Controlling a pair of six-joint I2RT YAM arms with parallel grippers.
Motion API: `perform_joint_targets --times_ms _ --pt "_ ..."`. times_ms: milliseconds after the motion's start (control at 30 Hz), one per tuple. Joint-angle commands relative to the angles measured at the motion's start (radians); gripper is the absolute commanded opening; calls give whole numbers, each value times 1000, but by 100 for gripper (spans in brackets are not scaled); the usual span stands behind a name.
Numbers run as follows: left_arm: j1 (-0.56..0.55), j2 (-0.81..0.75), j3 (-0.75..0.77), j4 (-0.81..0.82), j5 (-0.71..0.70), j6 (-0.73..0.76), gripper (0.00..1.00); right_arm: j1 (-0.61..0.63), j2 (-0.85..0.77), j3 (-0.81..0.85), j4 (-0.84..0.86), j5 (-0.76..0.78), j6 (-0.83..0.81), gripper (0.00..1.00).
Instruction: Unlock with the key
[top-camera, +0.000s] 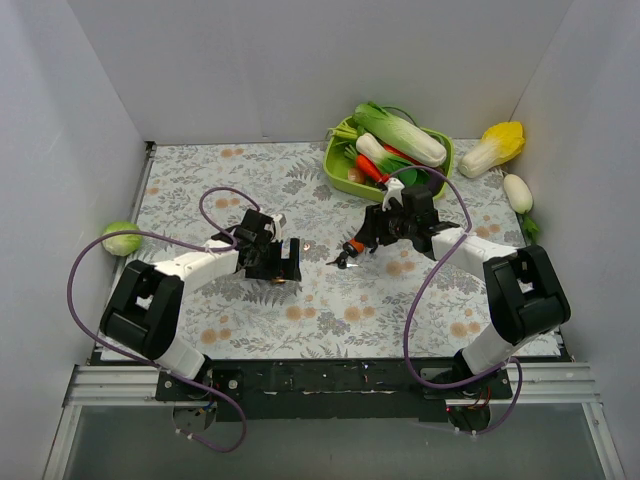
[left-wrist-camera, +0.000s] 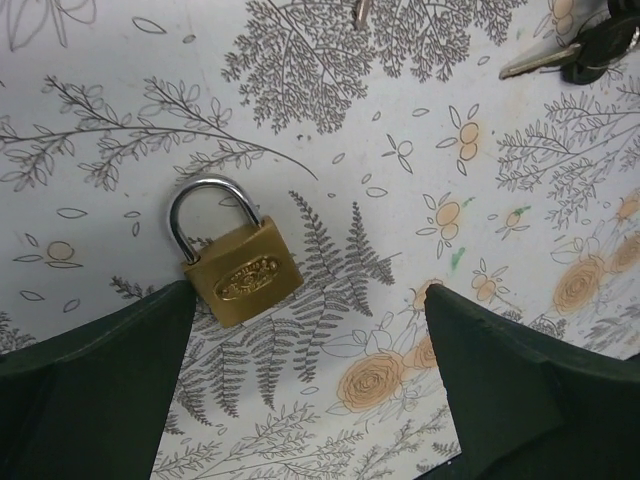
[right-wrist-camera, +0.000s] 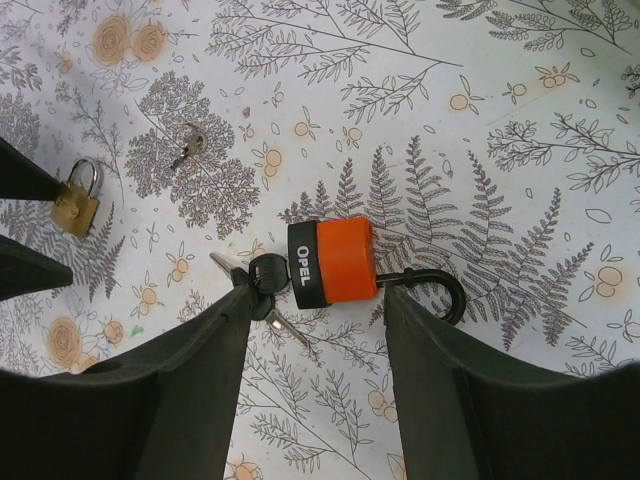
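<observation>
Floral tablecloth (top-camera: 250, 325) with toy vegetables (top-camera: 400, 135) in green tray (top-camera: 336, 162), both jaws released, key (right-wrist-camera: 265, 272) touching orange padlock (right-wrist-camera: 335, 262).

Plain white walls (top-camera: 300, 60) enclose three sides of the evenly lit, floral-patterned table (top-camera: 300, 322).

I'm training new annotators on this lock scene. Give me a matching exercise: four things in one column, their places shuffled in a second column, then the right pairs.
Things:
1. brass padlock
2. orange padlock
3. black-headed key
4. plain silver key

Places:
A. against the orange padlock's black end
B. under the left gripper
C. centred between the jaws of the right gripper
D. lying alone, apart from both padlocks

Pairs: 1-B, 2-C, 3-A, 4-D
</observation>
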Motion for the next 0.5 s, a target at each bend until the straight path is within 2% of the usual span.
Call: perform_joint_targets --times_ms 0,333,467 --pt "2 -56 -31 2 86 -43 98 10 12 43 11 3 7 62" --pt "2 -126 -18 24 11 -45 98 43 9 74 -10 6 -11 62" --pt "8 -227 16 79 -42 -38 98 100 33 120 -32 28 -32 63"
